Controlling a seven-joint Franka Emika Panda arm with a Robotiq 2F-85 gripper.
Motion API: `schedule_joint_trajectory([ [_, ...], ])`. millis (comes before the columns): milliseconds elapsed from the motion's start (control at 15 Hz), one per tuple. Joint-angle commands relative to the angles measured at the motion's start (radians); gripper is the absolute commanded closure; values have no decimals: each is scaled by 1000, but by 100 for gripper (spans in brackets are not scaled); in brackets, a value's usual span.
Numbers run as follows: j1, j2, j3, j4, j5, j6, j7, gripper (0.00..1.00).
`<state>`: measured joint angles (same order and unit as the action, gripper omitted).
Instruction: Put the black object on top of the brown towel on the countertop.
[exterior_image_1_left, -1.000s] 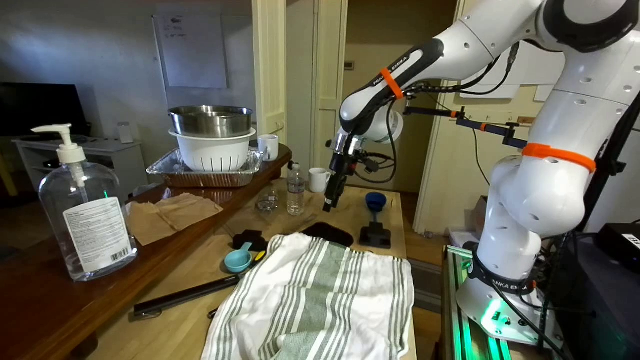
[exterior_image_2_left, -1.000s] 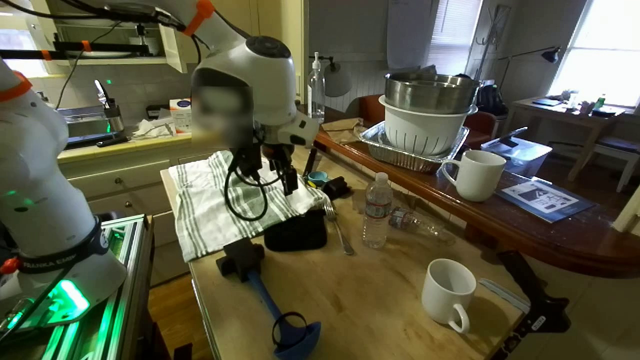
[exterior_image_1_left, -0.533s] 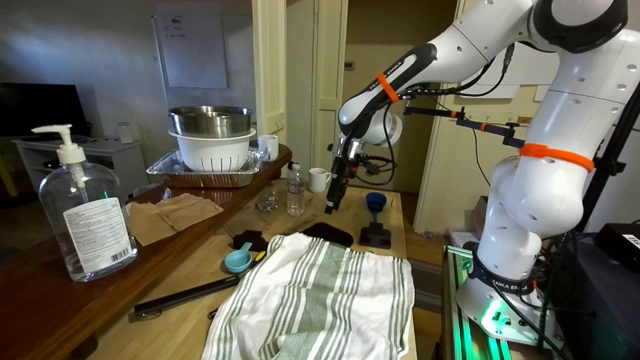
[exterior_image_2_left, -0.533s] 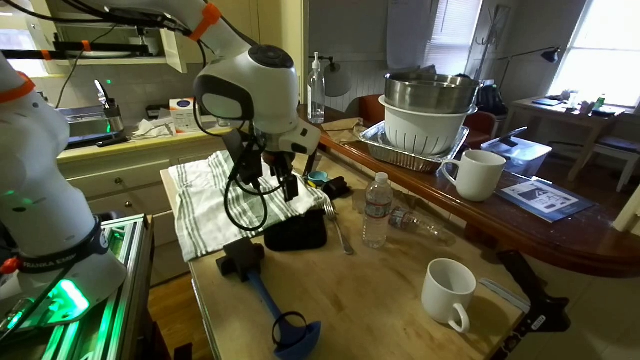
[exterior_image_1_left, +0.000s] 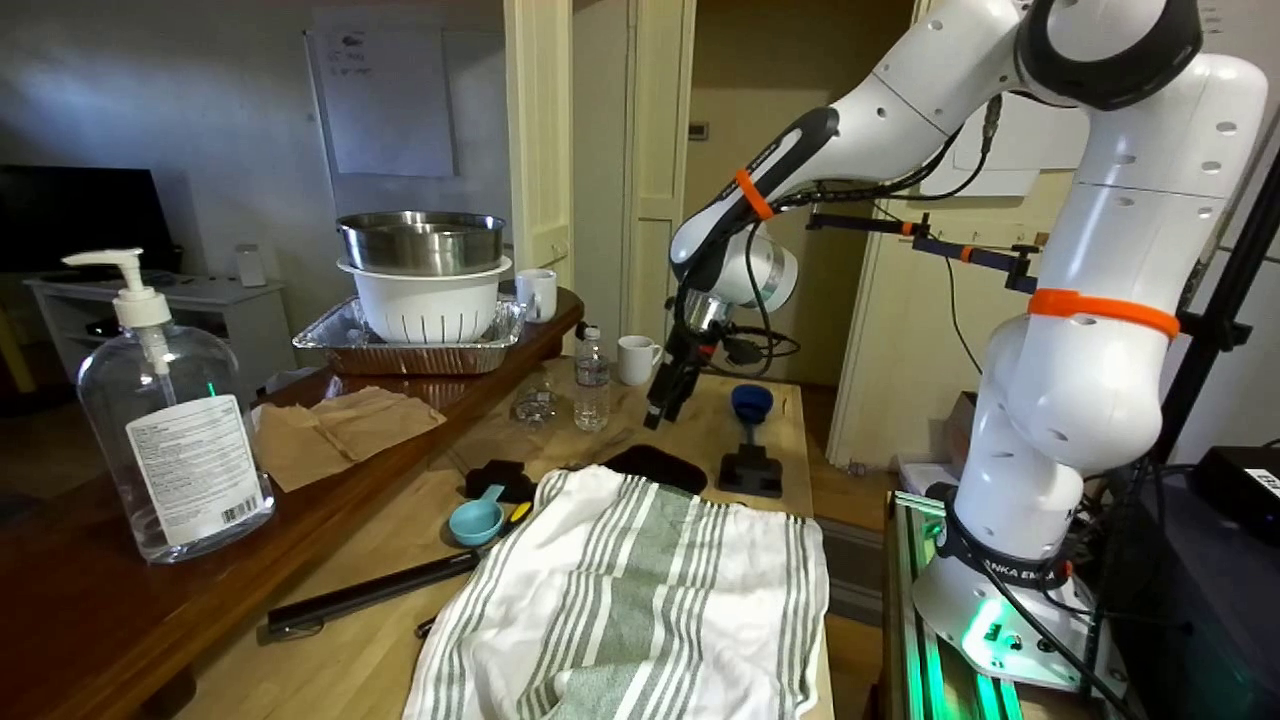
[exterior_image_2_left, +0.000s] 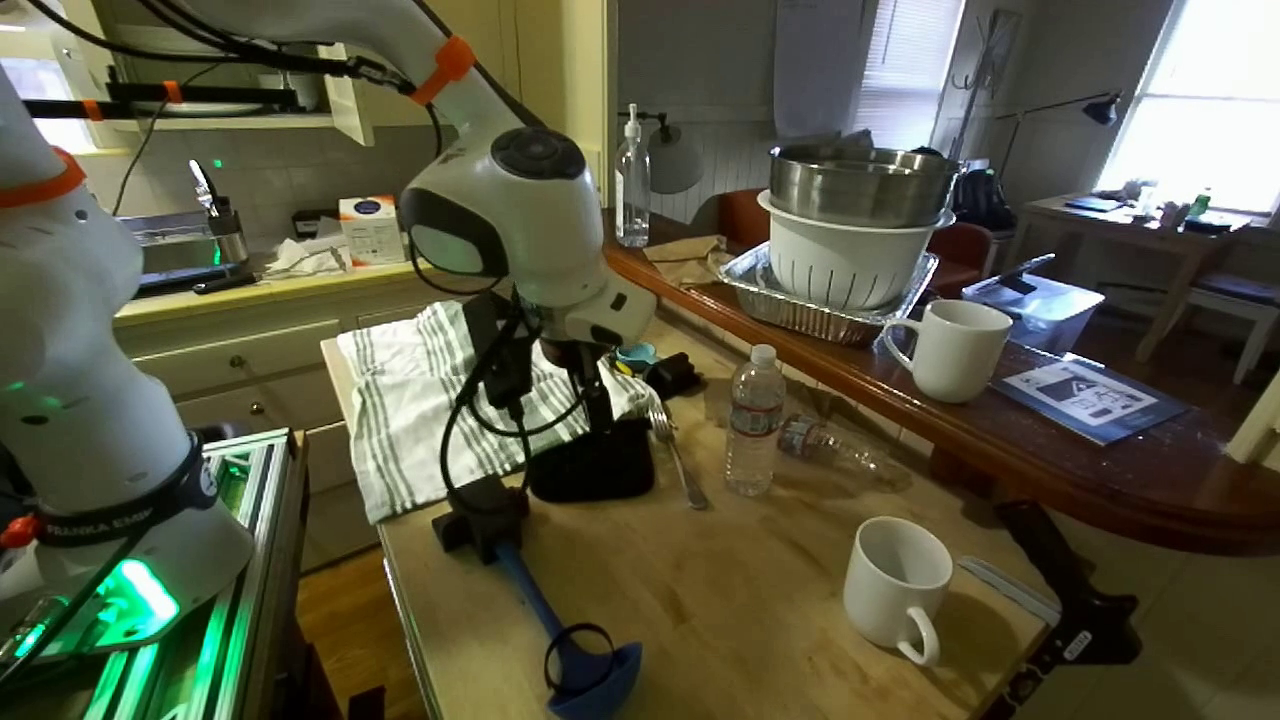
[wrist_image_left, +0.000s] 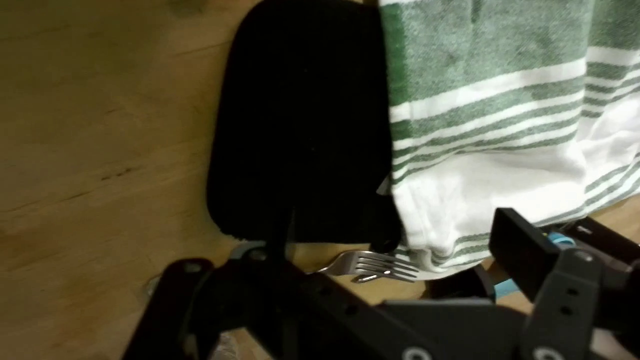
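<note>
A flat black pouch-like object lies on the lower wooden counter, in both exterior views (exterior_image_1_left: 657, 467) (exterior_image_2_left: 592, 468) and in the wrist view (wrist_image_left: 305, 120). It touches the edge of a white towel with green stripes (exterior_image_1_left: 625, 590). A smaller black object (exterior_image_2_left: 672, 375) lies beyond it, near a light blue scoop. A crumpled brown paper towel lies on the raised dark ledge, in both exterior views (exterior_image_1_left: 345, 430) (exterior_image_2_left: 688, 262). My gripper (exterior_image_1_left: 657, 412) is above the counter near the flat black object, tilted down. In the wrist view its fingers (wrist_image_left: 395, 225) are wide apart with nothing held.
A fork (exterior_image_2_left: 683, 465), an upright water bottle (exterior_image_2_left: 752, 430), a bottle lying on its side (exterior_image_2_left: 835, 445) and a white mug (exterior_image_2_left: 897, 590) are on the counter. A blue-handled tool (exterior_image_2_left: 530, 590) lies nearer. The ledge holds a foil tray (exterior_image_2_left: 800, 315) under a colander and bowls.
My gripper has moved down and slightly right in an exterior view, and its tips now overlap the flat black object there. The objects on the counter and ledge have not moved.
</note>
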<state>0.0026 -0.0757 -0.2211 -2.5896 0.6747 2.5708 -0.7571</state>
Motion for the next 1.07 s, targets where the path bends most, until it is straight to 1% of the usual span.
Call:
schedule_joint_trajectory([
  [0,2,111,-16,43,166,61,-145,0],
  [67,0,142,-14,55,196,69,-182,0],
  [267,-6,211,-11,79,218,80,-234,0],
  [600,-11,286,-22,103,173,96,-219,0],
  [800,-16,319,-15,115,192,88,-229,0],
  [867,-16,329,-13,120,193,88,-231,7],
  [933,-17,334,-11,125,198,88,-233,18],
  [1000,-17,340,-11,129,196,87,-234,32],
])
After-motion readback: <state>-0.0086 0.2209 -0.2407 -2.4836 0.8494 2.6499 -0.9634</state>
